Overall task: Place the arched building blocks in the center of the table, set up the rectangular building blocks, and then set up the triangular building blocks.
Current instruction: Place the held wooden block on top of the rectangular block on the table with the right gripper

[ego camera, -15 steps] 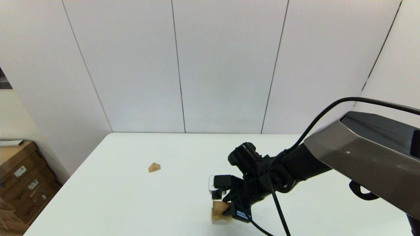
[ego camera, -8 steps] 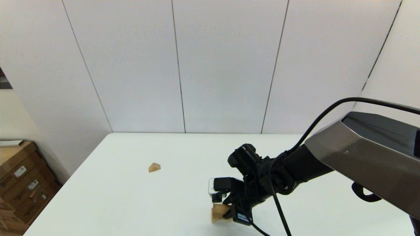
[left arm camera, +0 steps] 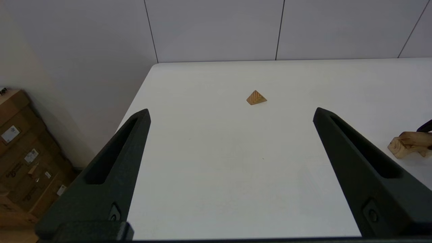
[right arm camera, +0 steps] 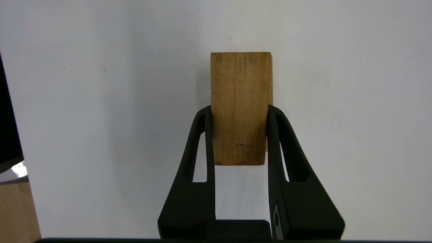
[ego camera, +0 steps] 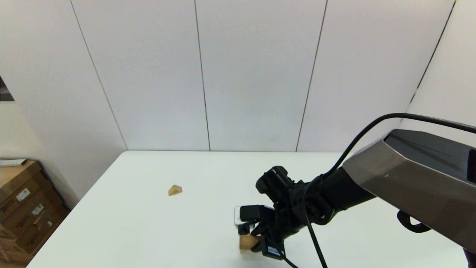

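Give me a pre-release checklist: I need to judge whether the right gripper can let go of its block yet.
1. Right gripper shut on the wooden block: ok.
2. Block centred and square between the jaws: ok.
3. Block's base resting on the table: looks so, its lower end shows below the fingers.
4. Which block it is: the arched one, a notch shows in its lower edge.
5. Triangular block well clear, to the left: ok.
6. Left gripper open, away from the work: ok.
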Controlling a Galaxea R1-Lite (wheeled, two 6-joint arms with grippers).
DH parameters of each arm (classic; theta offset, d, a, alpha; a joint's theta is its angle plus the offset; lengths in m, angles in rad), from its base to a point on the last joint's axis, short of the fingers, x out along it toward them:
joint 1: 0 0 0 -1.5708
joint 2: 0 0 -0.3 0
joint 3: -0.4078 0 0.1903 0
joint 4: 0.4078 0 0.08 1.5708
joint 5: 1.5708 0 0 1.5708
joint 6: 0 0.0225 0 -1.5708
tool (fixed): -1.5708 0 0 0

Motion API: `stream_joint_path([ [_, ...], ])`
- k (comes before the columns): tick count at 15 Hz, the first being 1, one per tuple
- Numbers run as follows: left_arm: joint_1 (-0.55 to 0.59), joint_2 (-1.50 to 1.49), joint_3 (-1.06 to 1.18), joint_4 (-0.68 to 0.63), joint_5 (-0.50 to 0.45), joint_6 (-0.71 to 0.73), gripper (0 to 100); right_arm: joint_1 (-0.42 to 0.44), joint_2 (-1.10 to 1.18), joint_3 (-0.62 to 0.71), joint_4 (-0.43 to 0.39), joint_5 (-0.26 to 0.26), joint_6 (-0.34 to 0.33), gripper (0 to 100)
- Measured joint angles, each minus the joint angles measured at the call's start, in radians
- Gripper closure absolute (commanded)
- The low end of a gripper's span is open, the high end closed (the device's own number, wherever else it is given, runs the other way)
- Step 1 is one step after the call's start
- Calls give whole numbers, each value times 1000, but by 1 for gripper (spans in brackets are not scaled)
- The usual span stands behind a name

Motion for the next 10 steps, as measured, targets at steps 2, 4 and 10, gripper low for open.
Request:
stream_joint_path([
  [2, 0, 0, 0, 0, 0, 0, 0, 0, 1, 0, -2, 0, 0, 100],
  [4, 0, 0, 0, 0, 0, 0, 0, 1, 5, 0, -4, -1, 0, 100],
  [10, 0, 0, 0, 0, 0, 0, 0, 0, 9, -7, -4, -2, 1, 100],
])
